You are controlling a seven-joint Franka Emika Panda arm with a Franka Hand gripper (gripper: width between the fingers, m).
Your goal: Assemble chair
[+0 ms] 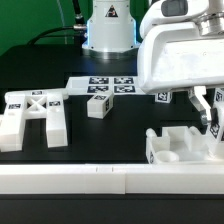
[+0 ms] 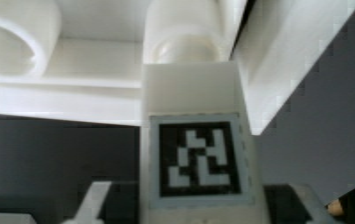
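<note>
Chair's matte white square plastic leg (image 2: 195,110), clamped in my pincer (image 2: 192,205), points lengthwise toward the chunky white seat block (image 2: 67,75).

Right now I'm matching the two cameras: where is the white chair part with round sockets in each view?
Exterior view: the chair part sits at that view's lower right, below the gripper.
Wrist view: it lies just beyond the tagged leg the gripper holds.
Shared landmark: its round sockets.

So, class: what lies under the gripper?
The gripper holds a tagged leg over the seat. Whether its tip touches the seat is hidden.
</note>
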